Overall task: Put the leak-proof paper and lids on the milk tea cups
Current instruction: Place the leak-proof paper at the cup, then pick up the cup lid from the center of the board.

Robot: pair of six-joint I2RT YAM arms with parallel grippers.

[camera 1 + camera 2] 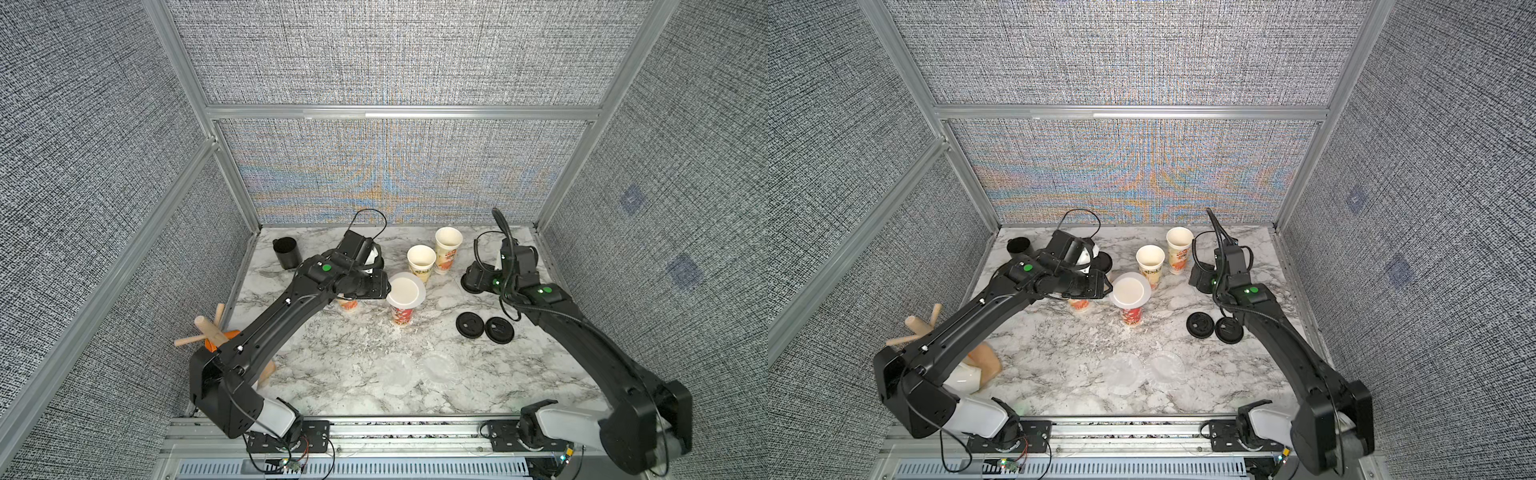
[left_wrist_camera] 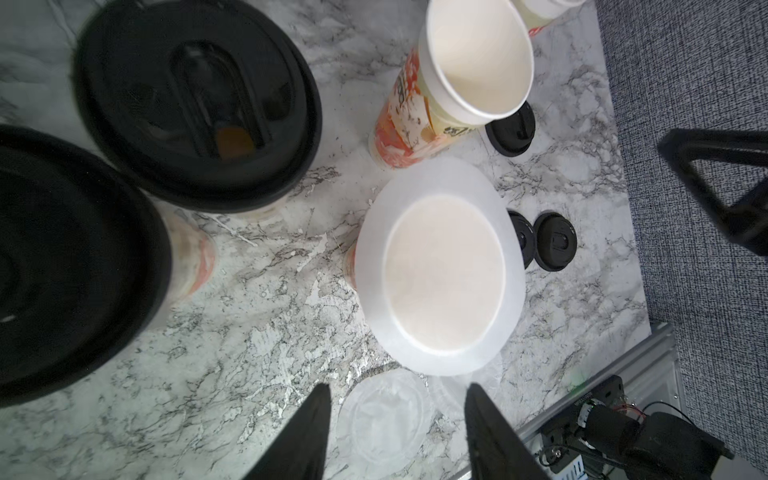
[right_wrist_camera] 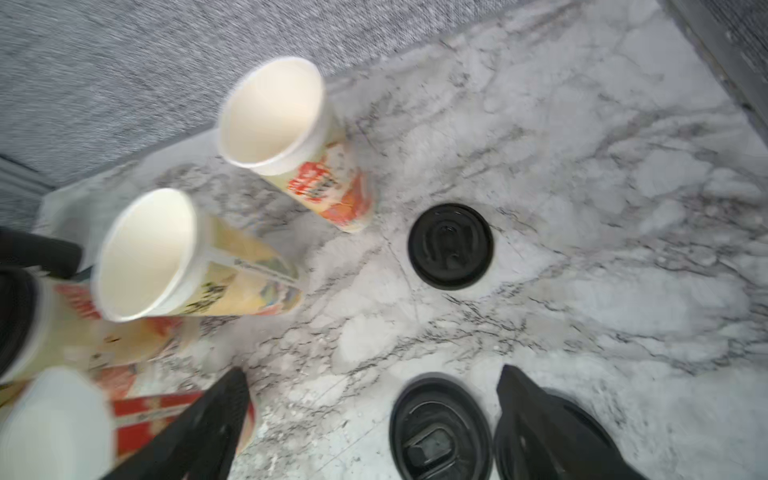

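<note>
Marble-patterned surface (image 1: 332,374), boxed in by grey fabric walls (image 1: 104,166), carries everything. Near its middle a covered cup (image 1: 402,316) stands upright with one round sheet of leak-proof paper (image 1: 406,290) lying flat across its mouth, the thin edge overhanging the rim all round. The left tool (image 2: 397,388) hangs just beside this cup on its left. Its jaws are apart with nothing between them, so the sheet rests on the rim by its own weight alone. I judge this the release step for this cup.

Two open cups (image 1: 421,262) (image 1: 448,245) stand farther back and to the right, mouths bare, so they are likely next. Two lidded cups (image 2: 199,104) (image 2: 62,257) under the left arm already wear black tops. Two spare sheets (image 1: 399,372) (image 1: 438,368) lie flat on the near part of the surface, probably kept there as the supply within reach of both arms.

The right tool (image 3: 374,372) hovers with jaws wide apart and empty over the loose lids (image 1: 469,324) (image 1: 498,329) on the right. Being so light, the placed sheet could slide if anything brushes it.
</note>
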